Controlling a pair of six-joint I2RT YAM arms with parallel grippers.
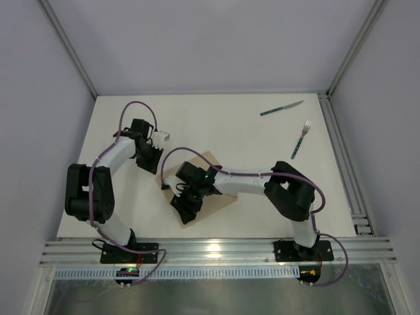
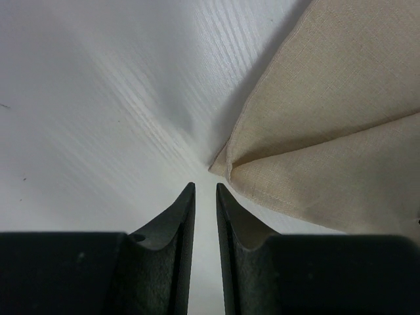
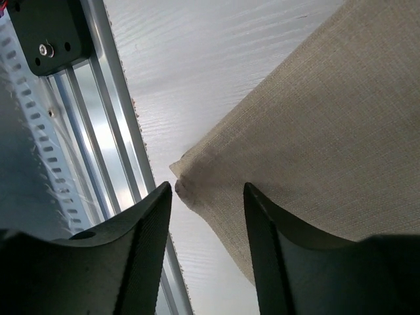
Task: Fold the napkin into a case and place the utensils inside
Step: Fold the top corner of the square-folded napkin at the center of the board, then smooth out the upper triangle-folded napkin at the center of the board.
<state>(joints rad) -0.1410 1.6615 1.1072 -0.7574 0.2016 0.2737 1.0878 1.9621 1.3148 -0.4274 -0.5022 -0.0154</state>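
Table (image 1: 256, 141): the white top is carrying everything, and the work is taking place in its middle part, toward the near edge.
Napkin (image 1: 220, 202): the beige cloth is lying flat near the middle of the table. The left wrist view is showing one layer doubled over another at its left corner, so a first fold appears to be in place, but the cloth is not yet forming a narrow case.
Right gripper (image 3: 207, 187): its jaws are standing about half apart over the napkin's near corner, which is lying slack and unpinched between them, close to the aluminium rail (image 3: 98, 131).
Left gripper (image 2: 205, 187): its jaws are standing narrowly apart and holding nothing, with the tips just short of the folded left corner.
Knife (image 1: 281, 108): it is lying at the far right, well apart from the napkin.
Fork (image 1: 301, 140): it is lying just nearer than the knife, toward the right edge, also outside the cloth.
Remaining: by judgement, further folds are waiting, then both utensils are going inside.
Hidden: the right arm is covering most of the napkin from above, so its outline and fold count are proving hard to read.
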